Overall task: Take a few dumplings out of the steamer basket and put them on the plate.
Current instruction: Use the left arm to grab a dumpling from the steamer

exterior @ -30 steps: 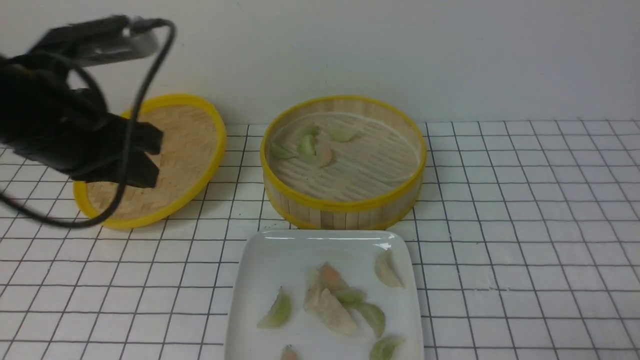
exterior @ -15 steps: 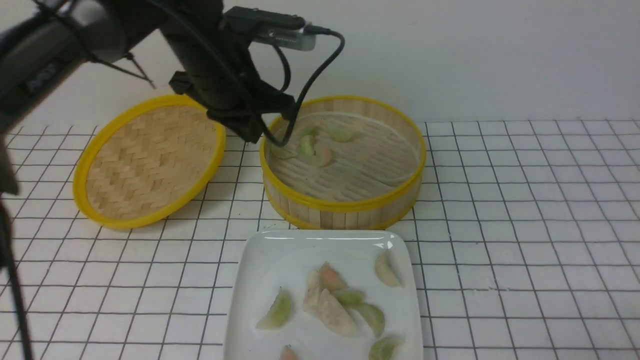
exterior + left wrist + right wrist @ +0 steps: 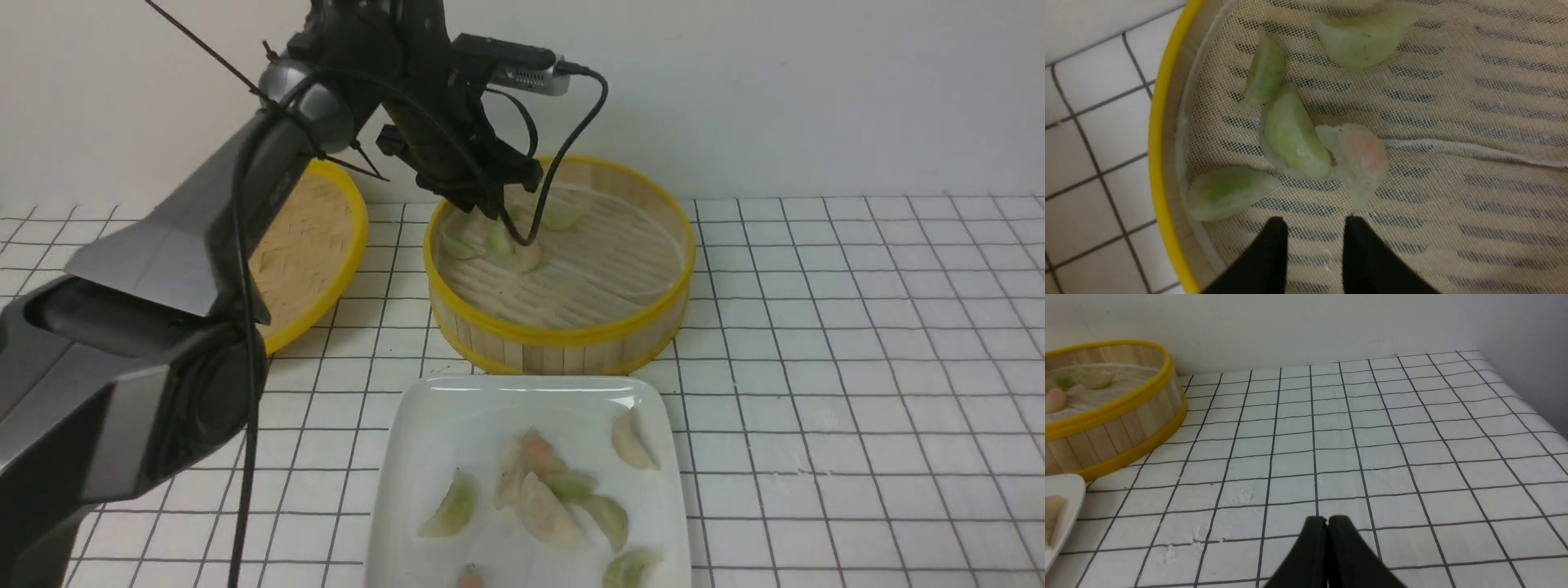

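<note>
Because the dumplings have to come out over a raised wall, the left arm reaches in high, its jaws pointing down above the basket. The basket's floor spreads beneath those jaws, with its yellow-rimmed wall to their left. The plate lies nearer the robot than they do, close to the basket, probably to keep the carry short; several dumplings are already on it. The lid leans to the jaws' left, out of the basket's mouth. A black cable loops just to their right and might brush the food or rim if they sink further.

The left gripper stands parted with nothing between its tips, presumably spread ready for a pick. The right gripper is closed and empty, well to the basket's right.

Near the left jaws lie the task's remaining dumplings: a pale one, a green one against a pink one, one by the wall, and a small green one. That crowding could let one pick drag a neighbour.
</note>
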{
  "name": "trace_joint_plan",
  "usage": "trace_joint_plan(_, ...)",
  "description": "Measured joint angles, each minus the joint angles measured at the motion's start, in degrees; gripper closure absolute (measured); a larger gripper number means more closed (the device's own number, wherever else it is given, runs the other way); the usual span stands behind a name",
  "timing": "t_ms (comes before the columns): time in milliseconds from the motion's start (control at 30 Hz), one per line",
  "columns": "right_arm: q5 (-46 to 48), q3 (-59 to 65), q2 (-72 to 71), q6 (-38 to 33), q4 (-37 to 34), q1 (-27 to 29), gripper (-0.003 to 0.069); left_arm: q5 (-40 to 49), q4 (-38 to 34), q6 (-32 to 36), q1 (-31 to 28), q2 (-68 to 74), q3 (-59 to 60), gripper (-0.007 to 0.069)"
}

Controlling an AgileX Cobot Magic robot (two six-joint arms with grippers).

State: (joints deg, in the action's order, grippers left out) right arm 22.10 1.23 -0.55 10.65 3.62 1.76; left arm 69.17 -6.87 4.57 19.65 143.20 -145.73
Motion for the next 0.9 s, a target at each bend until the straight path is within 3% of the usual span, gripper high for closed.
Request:
trace_joint_plan(100, 0.00, 0.00, 0.00, 0.00, 0.00, 0.00, 0.0669, -4.90, 0.21, -0.04, 0.00, 3.13, -0.17, 0.0253)
trace_joint_plan(267, 0.00, 0.00, 0.00, 0.00, 0.00, 0.00, 0.0669, -9.07, 0.76, -0.06, 0.00, 5.97, -0.22, 0.0221)
trace_joint_plan(667, 0.00, 0.00, 0.00, 0.00, 0.00, 0.00, 0.0669, -9.81, 1.97, -3.48, 0.54, 8.08, -0.76, 0.0424)
trace_joint_plan(733, 0.00, 0.00, 0.00, 0.00, 0.00, 0.00, 0.0669, -7.59, 1.99, -3.34, 0.59, 7.52, -1.36, 0.0468)
trace_joint_plan(900, 0.00, 0.00, 0.00, 0.00, 0.00, 0.00, 0.0669, 1.57, 4.40, -2.88, 0.73, 4.51, -5.92, 0.0473)
